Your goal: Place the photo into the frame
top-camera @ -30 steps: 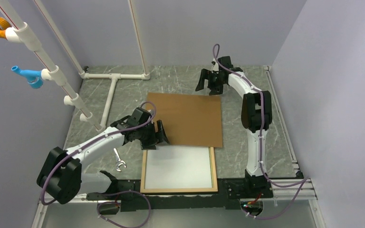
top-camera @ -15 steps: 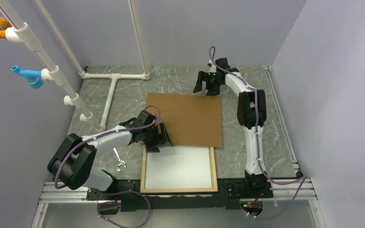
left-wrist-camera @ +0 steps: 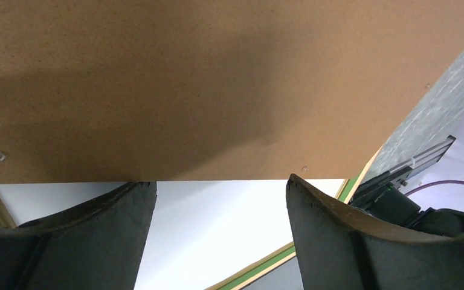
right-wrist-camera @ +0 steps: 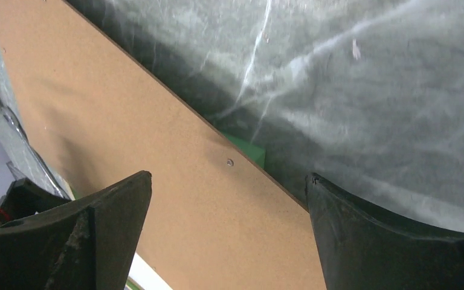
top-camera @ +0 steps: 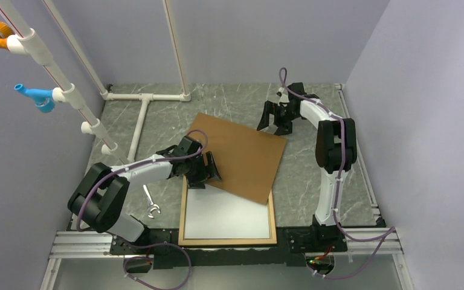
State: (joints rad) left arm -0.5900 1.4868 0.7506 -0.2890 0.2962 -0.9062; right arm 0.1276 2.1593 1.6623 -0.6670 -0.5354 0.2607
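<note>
The frame [top-camera: 226,243], light tan wood, lies flat at the table's near edge. A plain white sheet fills it, the photo [top-camera: 226,216] with its white back up. A brown backing board [top-camera: 238,154] lies askew beyond it, its near corner over the white sheet by the frame's right rail. My left gripper [top-camera: 204,175] is open at the board's near-left edge. In the left wrist view its fingertips [left-wrist-camera: 145,186] meet that edge of the board [left-wrist-camera: 217,78] above the white photo [left-wrist-camera: 217,223] and the green-edged frame [left-wrist-camera: 260,272]. My right gripper [top-camera: 273,124] hangs open over the board's far right corner [right-wrist-camera: 157,181].
A small metal wrench [top-camera: 151,204] lies left of the frame. White pipes [top-camera: 145,96] run across the far left of the table and up the wall. A rail [top-camera: 362,175] lines the right edge. Walls close three sides. A green scrap [right-wrist-camera: 248,151] shows beside the board's edge.
The backing board has turned clockwise and now overlaps the frame's far rail. My left gripper has moved in along its edge. My right gripper has shifted right and nearer.
</note>
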